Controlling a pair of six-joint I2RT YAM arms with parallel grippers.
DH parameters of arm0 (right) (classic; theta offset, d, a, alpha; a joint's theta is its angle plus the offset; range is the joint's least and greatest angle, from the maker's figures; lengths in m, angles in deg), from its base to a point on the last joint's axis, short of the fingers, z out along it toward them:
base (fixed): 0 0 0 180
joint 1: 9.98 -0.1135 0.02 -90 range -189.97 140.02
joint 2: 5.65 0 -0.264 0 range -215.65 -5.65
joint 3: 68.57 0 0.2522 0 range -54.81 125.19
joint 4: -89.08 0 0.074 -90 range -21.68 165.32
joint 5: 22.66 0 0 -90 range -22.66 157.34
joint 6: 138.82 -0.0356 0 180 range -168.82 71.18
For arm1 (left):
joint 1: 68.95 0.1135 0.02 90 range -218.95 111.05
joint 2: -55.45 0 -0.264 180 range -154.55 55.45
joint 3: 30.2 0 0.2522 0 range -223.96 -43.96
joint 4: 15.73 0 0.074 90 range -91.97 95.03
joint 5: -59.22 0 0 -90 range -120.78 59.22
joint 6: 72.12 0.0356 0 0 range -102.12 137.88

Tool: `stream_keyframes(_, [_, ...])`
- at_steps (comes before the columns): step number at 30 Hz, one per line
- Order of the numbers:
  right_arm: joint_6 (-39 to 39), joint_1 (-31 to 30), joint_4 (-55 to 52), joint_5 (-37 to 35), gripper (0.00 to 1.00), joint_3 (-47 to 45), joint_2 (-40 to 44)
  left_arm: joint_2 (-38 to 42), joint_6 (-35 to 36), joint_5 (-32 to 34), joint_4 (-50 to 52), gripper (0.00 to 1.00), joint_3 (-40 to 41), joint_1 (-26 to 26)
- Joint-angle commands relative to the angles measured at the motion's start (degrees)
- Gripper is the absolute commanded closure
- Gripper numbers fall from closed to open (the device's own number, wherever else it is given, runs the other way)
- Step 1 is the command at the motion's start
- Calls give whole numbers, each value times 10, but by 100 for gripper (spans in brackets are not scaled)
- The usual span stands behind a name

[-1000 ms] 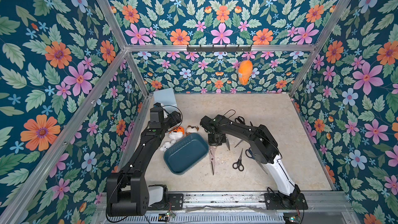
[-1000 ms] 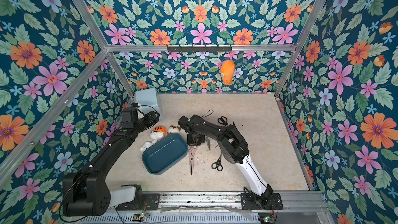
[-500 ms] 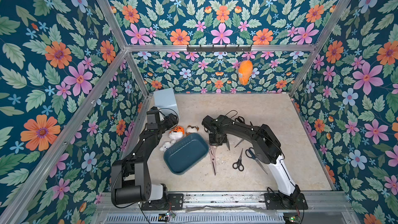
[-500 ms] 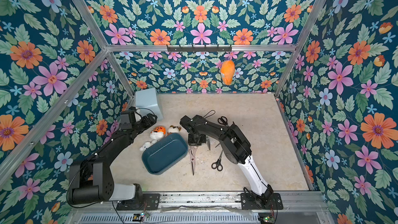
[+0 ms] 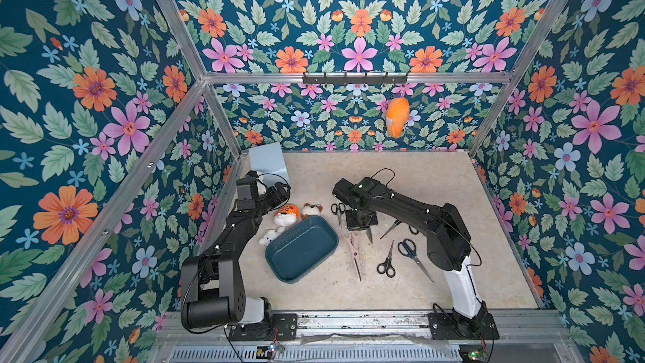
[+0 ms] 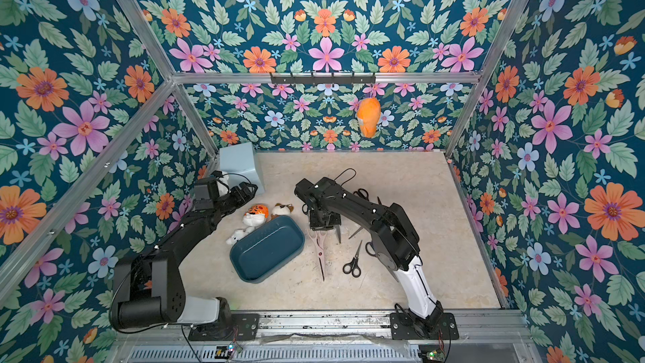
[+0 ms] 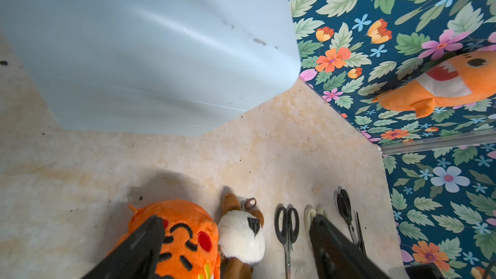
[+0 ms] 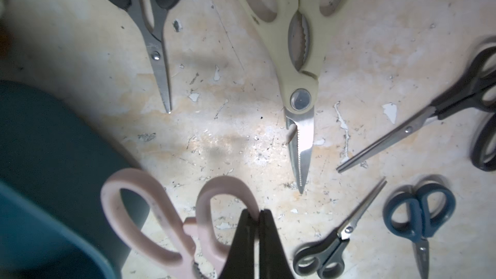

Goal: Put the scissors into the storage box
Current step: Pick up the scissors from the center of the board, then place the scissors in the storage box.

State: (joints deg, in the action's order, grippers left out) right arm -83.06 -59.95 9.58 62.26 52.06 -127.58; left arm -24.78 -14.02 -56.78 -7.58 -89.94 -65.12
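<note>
Right gripper (image 8: pixel 259 217) was clenched on one handle loop of the pink-handled shears (image 8: pixel 150 218). In both top views the shears lay outside the storage box (image 5: pixel 300 249), just beside it, blades pointing away from the gripper. Left gripper (image 7: pixel 236 221) was released, jaws wide apart, above the tiger plush (image 7: pixel 185 234) and dog plush (image 7: pixel 241 234). Cream shears (image 8: pixel 298 57), blue-handled pair (image 8: pixel 418 210) and a small black pair (image 5: pixel 385 264) lay on the table (image 5: pixel 419 176)

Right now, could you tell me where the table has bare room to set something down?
Bare: the far table between the back wall and the right arm, and the near strip between the storage box and the front rail. Crowded: scissors around the pink-handled shears, plush toys beside the box.
</note>
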Motion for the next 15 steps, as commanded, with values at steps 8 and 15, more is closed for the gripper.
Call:
stream_keyframes(8, [-51,-1,-54,68,100,131,-3,10,-3,-2,-6,9,-6,8])
stream_keyframes(15, [-228,-35,62,132,100,149,-28,25,-11,6,-7,9,-3,35])
